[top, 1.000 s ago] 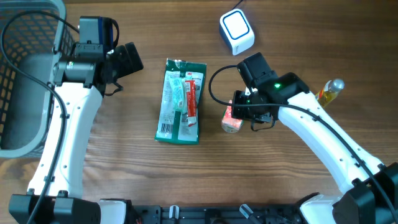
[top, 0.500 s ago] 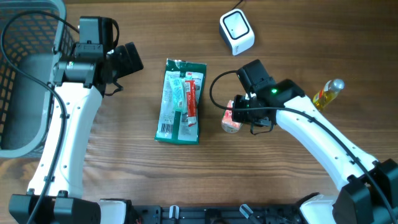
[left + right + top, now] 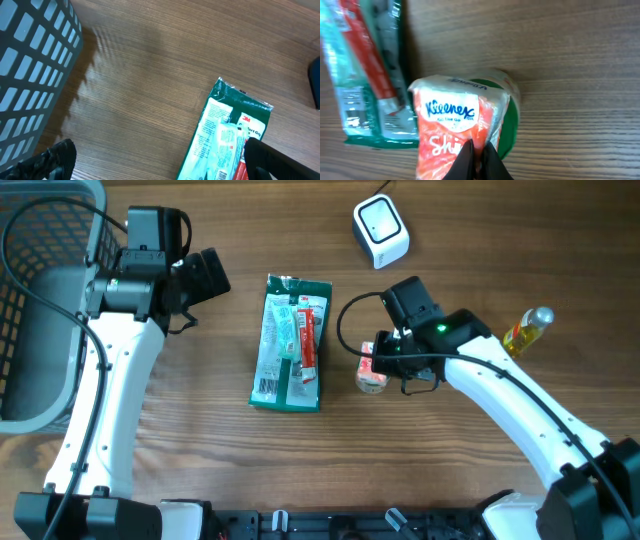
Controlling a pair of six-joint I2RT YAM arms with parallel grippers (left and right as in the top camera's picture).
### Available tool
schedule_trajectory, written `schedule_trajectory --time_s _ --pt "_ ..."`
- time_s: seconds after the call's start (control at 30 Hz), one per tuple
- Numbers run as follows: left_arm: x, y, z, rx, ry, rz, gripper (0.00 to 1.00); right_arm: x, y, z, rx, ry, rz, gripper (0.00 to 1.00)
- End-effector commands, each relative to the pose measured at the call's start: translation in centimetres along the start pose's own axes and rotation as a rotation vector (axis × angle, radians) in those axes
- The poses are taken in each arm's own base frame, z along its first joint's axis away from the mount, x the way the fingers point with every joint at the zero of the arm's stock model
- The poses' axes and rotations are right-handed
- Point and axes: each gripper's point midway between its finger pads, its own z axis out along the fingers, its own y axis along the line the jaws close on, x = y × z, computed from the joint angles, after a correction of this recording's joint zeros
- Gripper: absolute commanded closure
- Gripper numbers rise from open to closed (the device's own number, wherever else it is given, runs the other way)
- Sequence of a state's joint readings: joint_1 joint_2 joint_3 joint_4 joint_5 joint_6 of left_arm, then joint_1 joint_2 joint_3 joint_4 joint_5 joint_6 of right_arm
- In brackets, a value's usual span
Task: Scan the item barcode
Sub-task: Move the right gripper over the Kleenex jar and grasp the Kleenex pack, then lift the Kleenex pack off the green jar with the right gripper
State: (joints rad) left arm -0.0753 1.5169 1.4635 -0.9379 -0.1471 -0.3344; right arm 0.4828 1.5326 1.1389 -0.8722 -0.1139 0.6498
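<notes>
Kleenex pack [image 3: 455,115] tight in right hand [image 3: 479,152], lettering only wrist-side; left hand [image 3: 157,150] spread.

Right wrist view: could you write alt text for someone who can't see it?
The right tool pinches the lower edge of an orange-and-white Kleenex tissue pack, close to the camera. A round green object sits partly hidden behind the pack, and a green packet lies to the left on the wooden table.

Two white arm links [image 3: 110,410], black wrist housings [image 3: 150,240], looping black cables [image 3: 341,320], small green indicator light [image 3: 438,329]
</notes>
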Motion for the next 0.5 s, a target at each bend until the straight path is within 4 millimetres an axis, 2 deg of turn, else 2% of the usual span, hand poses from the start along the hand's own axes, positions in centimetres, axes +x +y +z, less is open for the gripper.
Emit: schedule_trajectory --time_s 0.0,0.2,0.33,0.47 --pt "-0.3 0.0 -0.1 0.008 -0.004 0.007 0.00 -1.3 2.6 -4.2 -0.168 -0.075 -0.038 0.96" --pt "-0.3 0.0 -0.1 0.008 -0.004 0.007 0.00 -0.9 6.2 -9.0 -0.511 -0.061 -0.172 0.96" --pt "-0.3 0.0 -0.1 0.008 -0.004 0.007 0.00 -0.7 8.5 -13.5 -0.825 -0.045 -0.278 0.96" --pt "-0.3 0.0 -0.1 0.007 -0.004 0.007 0.00 0.8 9.8 -18.8 -1.168 0.003 -0.424 0.96"
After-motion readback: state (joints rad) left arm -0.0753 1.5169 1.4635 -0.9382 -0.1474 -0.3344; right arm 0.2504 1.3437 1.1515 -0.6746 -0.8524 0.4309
